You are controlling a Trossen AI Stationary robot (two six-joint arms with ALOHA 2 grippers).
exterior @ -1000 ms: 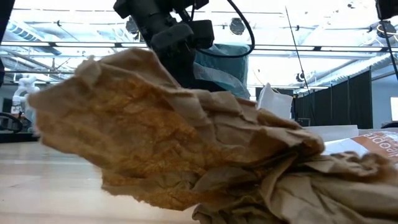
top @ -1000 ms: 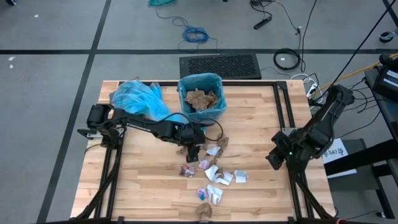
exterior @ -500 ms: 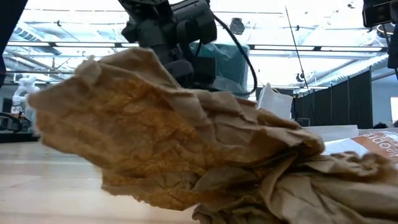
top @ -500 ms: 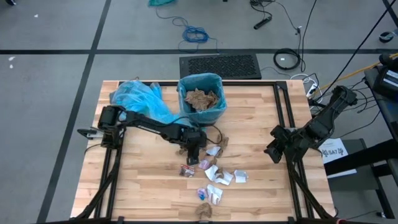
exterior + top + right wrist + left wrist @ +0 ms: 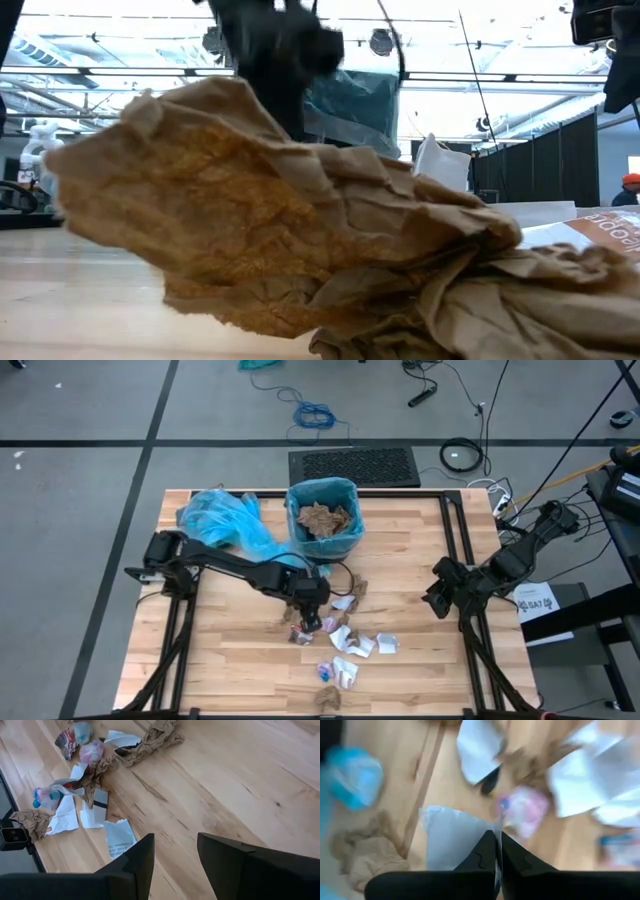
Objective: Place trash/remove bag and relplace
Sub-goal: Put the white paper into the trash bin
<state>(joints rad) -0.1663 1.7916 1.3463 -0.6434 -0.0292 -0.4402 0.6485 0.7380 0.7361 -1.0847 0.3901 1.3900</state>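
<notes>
The trash is a scatter of white, brown, pink and pale blue scraps (image 5: 350,642) lying on the wooden table's near middle. My left gripper (image 5: 308,616) points steeply down over the scatter's left end, shut on a white paper scrap (image 5: 451,839). A bin lined with a blue bag (image 5: 323,518) stands at the far middle with brown paper inside. A loose blue bag (image 5: 222,520) lies to the bin's left. My right gripper (image 5: 438,592) hangs open over the table's right edge, and the scraps (image 5: 85,785) show in its wrist view. My left gripper pinches a thin edge of the white paper scrap (image 5: 498,822) between its two shut fingers, coming from above and slanting down. The rest of the sheet spreads to one side of the fingers. Whether it is clear of the table, I cannot tell.
A large brown paper wad (image 5: 280,220) lies at the near edge right in front of the low camera and hides most of that view; it shows small in the high view (image 5: 327,698). Black frame rails (image 5: 462,530) run along the table's right side. Bare wood lies at the near left.
My left gripper has moved toward the table's near edge, over the left end of the scraps, and its wrist has rolled. My right arm has swung a little toward the far edge at the table's right side.
</notes>
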